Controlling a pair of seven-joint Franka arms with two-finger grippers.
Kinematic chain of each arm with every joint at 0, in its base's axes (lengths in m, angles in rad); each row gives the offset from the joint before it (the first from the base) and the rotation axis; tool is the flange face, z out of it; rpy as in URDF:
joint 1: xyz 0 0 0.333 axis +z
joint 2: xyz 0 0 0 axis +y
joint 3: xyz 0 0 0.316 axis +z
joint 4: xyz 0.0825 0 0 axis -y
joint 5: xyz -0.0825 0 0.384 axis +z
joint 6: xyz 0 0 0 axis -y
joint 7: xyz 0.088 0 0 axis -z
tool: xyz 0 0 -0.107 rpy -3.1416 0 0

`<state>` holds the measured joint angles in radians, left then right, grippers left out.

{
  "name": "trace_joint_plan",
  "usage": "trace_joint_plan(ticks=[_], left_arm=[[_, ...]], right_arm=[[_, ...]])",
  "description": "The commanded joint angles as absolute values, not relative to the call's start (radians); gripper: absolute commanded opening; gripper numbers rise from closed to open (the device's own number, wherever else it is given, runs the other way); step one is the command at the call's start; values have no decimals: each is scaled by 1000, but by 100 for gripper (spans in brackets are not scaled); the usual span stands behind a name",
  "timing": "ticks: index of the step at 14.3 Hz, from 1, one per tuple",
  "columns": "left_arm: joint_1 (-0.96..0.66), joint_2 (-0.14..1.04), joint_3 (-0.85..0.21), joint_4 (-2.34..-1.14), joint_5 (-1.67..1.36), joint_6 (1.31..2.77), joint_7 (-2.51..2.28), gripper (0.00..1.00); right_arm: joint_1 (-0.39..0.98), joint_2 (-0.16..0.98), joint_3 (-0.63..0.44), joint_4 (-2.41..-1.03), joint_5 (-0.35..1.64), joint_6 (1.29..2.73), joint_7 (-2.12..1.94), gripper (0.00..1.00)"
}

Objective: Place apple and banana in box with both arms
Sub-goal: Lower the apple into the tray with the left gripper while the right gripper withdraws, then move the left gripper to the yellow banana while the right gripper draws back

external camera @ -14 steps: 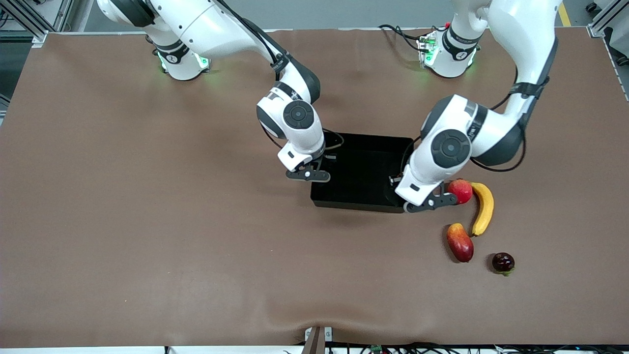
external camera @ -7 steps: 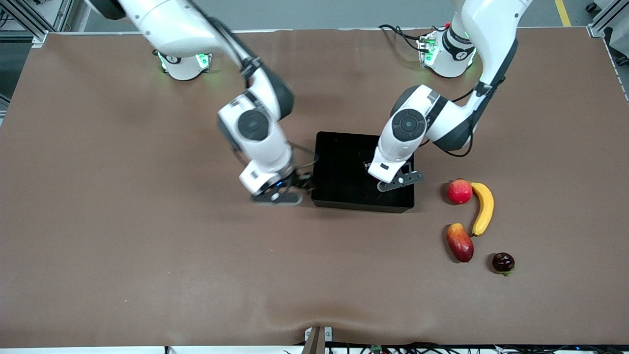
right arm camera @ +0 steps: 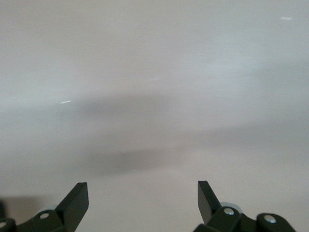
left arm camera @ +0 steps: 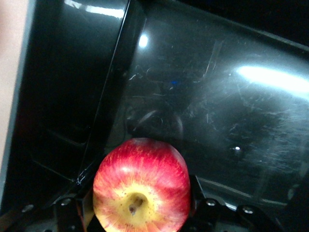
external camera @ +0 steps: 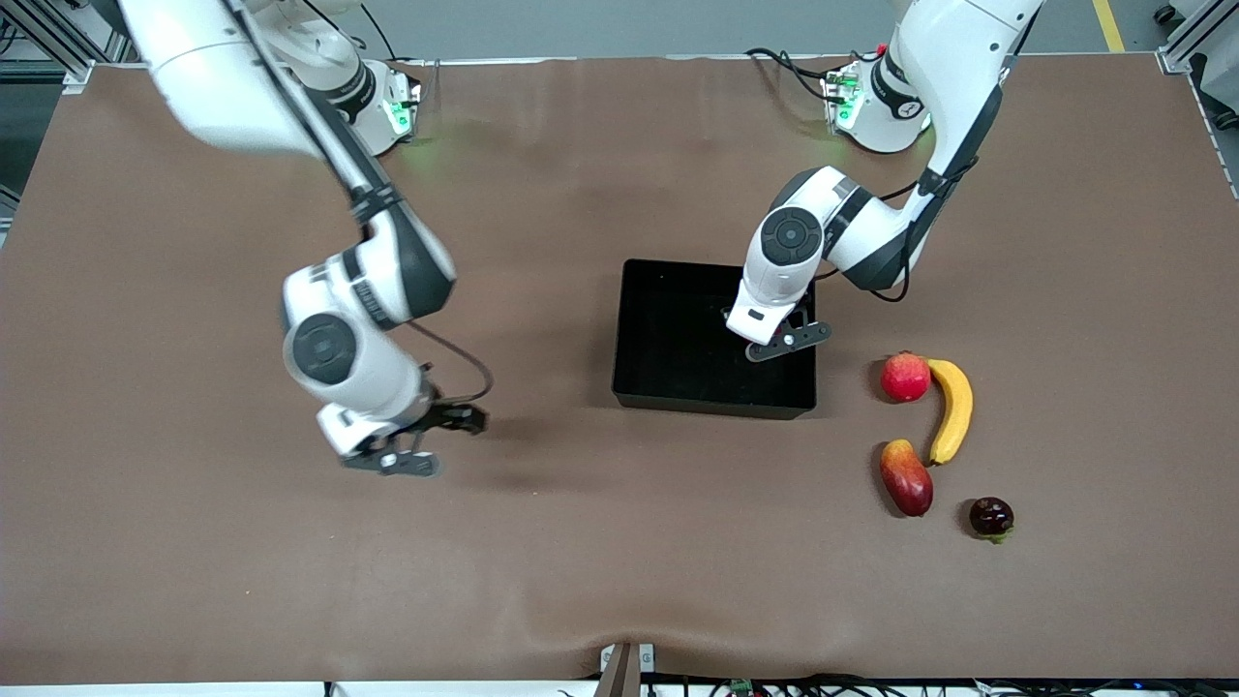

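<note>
Left wrist view puts us right on the apple (left arm camera: 141, 186), red and yellow, pinched across its middle in the left gripper (left arm camera: 140, 212), hanging over the glossy floor of the box (left arm camera: 231, 111). We'd call it firm, light and smooth, so a grip on its widest part suits it. From the front that left gripper (external camera: 786, 341) sits over the box (external camera: 713, 403). The banana (external camera: 951, 410) lies on the table near the box, toward the left arm's end; softer and curved, we'd take it mid-length. Probably it touches the round pinkish fruit (external camera: 905, 377), hard to say. Over bare table, the right gripper (external camera: 407, 447) is spread wide, empty.
</note>
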<state>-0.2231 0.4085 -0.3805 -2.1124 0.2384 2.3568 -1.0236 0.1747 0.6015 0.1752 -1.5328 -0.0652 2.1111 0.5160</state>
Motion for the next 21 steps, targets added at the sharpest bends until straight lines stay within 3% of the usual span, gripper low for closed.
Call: trace_joint_plan(ticks=[1,2,5,9,12,17,21], left_arm=[[-226,422,-380,-2122,294,2385,-1058,59],[-222,422,-380,-2120,296,2385,-1058,100],[-222,378,-382,-2100,296,2358,-1058,100],[-209,266,-382,-1936,281,2105,-1046,100],[-120,255,-382,-1813,252,1961,-956,100],[170,287,-379,-1815,267,1983,-473,100],[319,394,-377,-1842,271,2116,-214,100]], right_arm=[[50,600,195,-1559,-83,2095,451,100],[8,603,195,-1559,-83,2097,413,100],[-112,626,195,-1557,-86,2123,385,100],[-244,666,195,-1569,-164,2178,312,100],[-298,646,198,-1667,-163,2163,235,100],[-314,482,204,-1906,-158,2132,230,100],[-302,355,244,-2058,-156,2082,227,100]])
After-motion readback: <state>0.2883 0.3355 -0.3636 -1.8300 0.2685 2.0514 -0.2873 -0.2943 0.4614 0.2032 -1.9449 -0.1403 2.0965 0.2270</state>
